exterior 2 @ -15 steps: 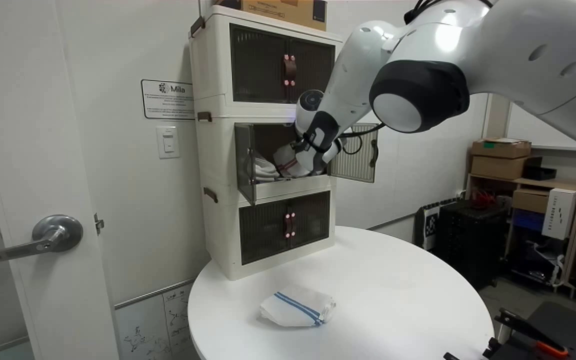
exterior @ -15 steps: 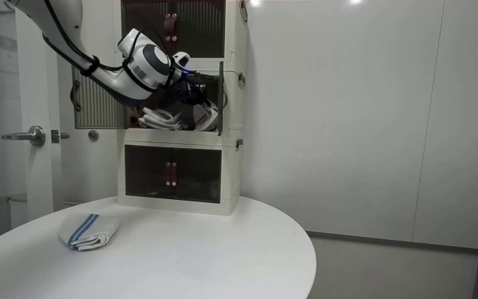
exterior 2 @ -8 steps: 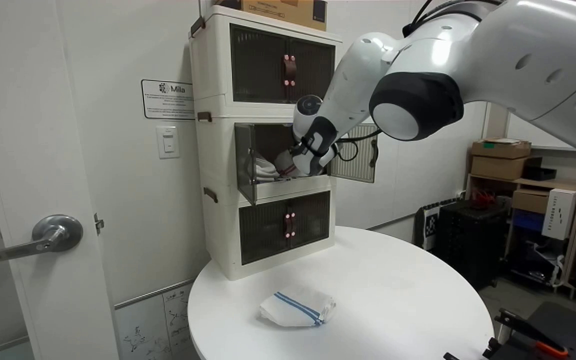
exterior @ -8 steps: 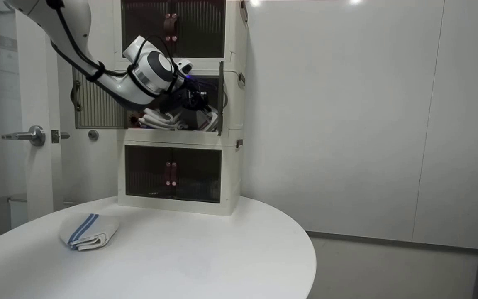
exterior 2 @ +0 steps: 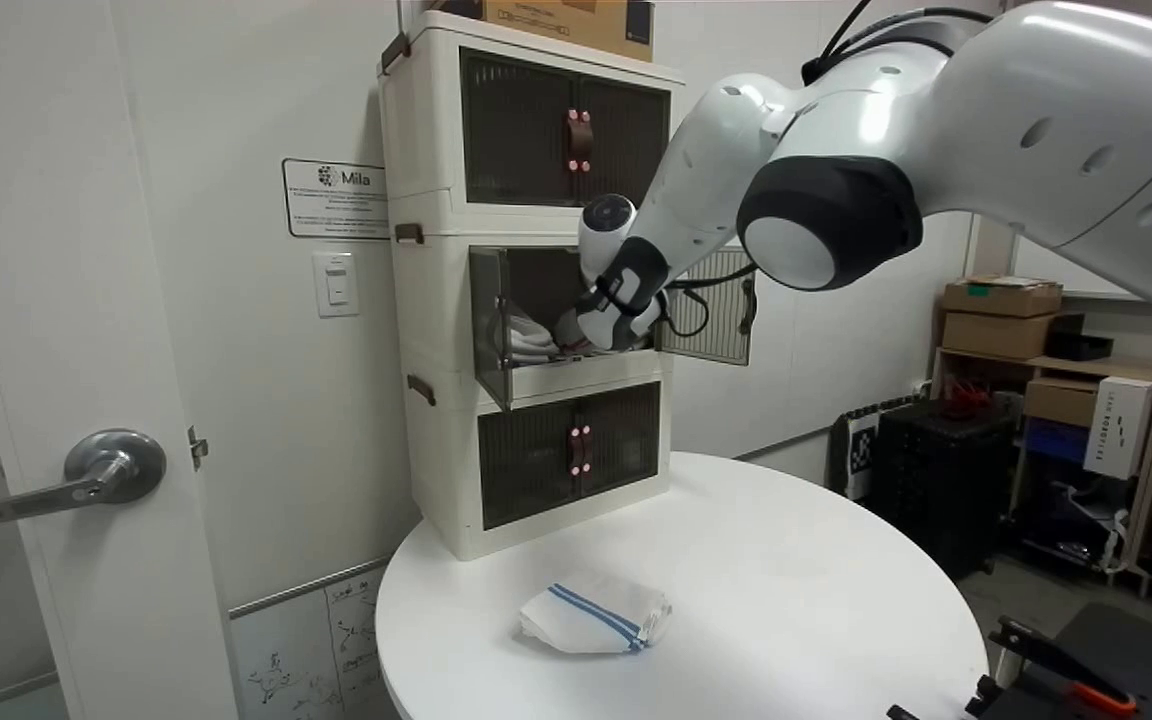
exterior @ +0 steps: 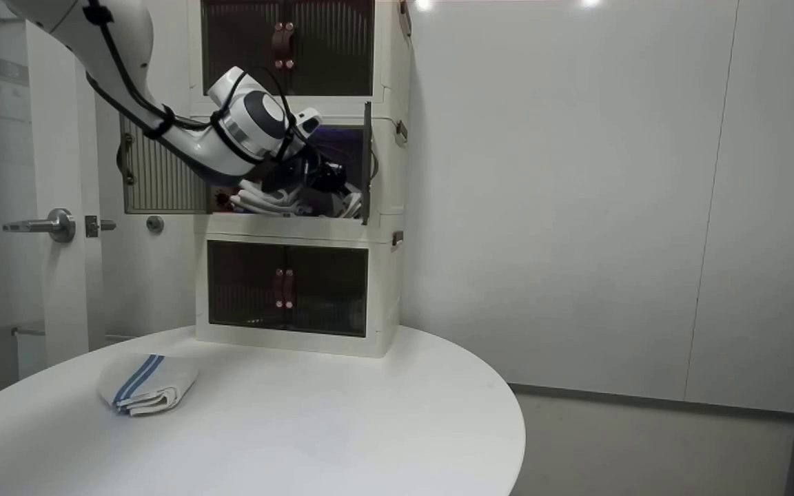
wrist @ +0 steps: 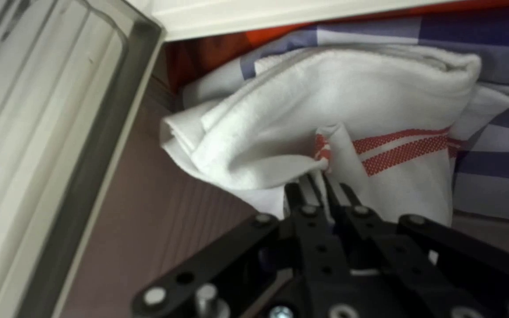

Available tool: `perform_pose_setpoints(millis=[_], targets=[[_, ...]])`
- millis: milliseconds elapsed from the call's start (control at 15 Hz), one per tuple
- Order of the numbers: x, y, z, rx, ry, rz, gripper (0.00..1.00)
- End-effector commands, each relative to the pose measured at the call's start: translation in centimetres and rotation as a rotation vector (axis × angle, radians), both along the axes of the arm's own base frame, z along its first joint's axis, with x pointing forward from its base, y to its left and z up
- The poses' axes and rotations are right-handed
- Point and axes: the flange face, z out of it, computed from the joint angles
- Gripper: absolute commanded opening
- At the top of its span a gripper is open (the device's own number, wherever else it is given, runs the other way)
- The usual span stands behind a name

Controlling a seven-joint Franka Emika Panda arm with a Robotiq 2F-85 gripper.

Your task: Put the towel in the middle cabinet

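Note:
A white towel with red stripes is in the open middle cabinet. My gripper is shut on a pinched fold of this towel in the wrist view. In an exterior view the gripper is inside the cabinet opening, low over its floor, with part of the towel below it. The arm hides much of the towel in both exterior views. Another folded white towel, with blue stripes, lies on the round table; it also shows in an exterior view.
The middle cabinet's ribbed doors stand open, one at each side. Folded white cloth sits inside beside the held towel. A blue-and-white checked cloth lies by it. Closed cabinets are above and below.
My gripper and arm have moved down a little inside the middle cabinet, and the held towel has sunk lower with them. The blue-striped towel on the table has not moved.

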Motion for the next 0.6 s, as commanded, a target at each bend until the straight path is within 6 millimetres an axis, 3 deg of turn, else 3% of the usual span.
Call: perform_pose_setpoints(millis=[0,533], targets=[[1.0,0.0,-0.3,0.04,-0.018,-0.036,0.08],[2.1,0.0,-1.4,0.103,-0.038,-0.005,0.08]])
